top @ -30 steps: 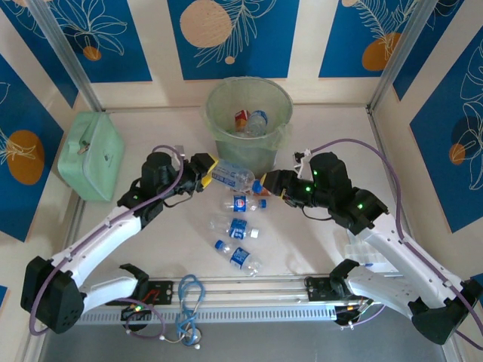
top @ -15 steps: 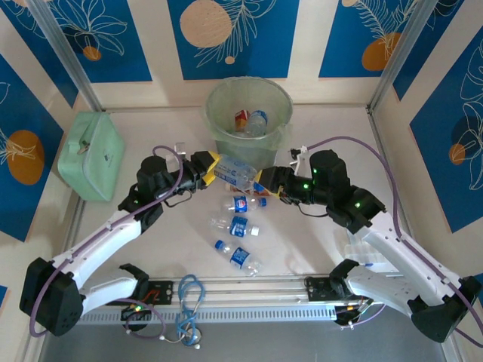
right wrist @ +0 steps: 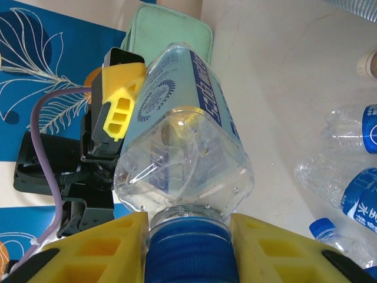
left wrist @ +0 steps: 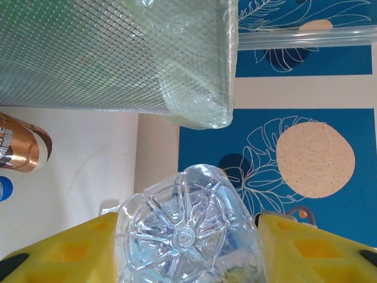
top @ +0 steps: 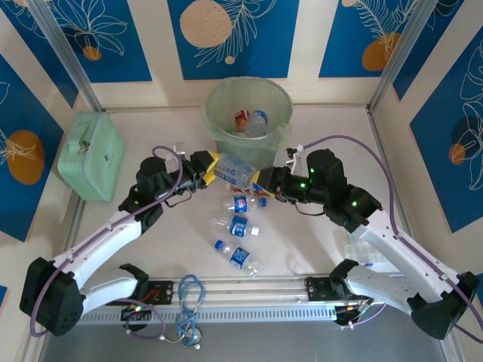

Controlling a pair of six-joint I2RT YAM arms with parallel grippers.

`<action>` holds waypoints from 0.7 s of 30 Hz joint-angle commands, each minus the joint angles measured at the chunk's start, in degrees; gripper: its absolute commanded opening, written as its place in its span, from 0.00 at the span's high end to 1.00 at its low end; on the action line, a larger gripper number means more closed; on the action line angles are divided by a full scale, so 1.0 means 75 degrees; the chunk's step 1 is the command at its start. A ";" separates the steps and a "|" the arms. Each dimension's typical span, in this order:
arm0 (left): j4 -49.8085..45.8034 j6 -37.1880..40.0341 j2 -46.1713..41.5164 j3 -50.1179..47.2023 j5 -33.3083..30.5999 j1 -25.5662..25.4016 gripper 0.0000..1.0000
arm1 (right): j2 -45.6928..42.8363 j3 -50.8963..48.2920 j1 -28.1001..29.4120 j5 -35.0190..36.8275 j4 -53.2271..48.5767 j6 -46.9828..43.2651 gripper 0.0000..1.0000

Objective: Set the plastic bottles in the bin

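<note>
One bottle [top: 234, 173], clear w/ blue label, lies sideways just in front of the bin [top: 281, 113], held at both ends. Left fingers [left wrist: 65, 253] clench its base. Right fingers [right wrist: 100, 247] clench the blue cap & neck. Several more bottles [top: 240, 226] lie on the tabletop [top: 151, 128] nearer than the bin, w/ a few others [top: 253, 121] inside it. Mint case [top: 92, 154] sits left of the bin.

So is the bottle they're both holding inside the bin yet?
No, the clear bottle is outside the bin, in front of it, gripped at its base by the left gripper and at its cap by the right gripper.
</note>
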 commanded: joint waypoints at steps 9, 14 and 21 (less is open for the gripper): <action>-0.4260 0.3289 -0.0804 0.1781 -0.1123 0.0051 0.00 | 0.0127 0.0965 0.0067 0.0388 -0.0773 -0.0565 0.73; -0.7761 0.5465 -0.0834 0.3599 -0.3540 0.0054 0.00 | 0.0617 0.2250 0.0067 0.1017 -0.1497 -0.1156 0.73; -0.8451 0.6440 -0.1100 0.3785 -0.4277 0.0055 0.01 | 0.1852 0.3842 -0.0152 0.1881 -0.1873 -0.1830 0.71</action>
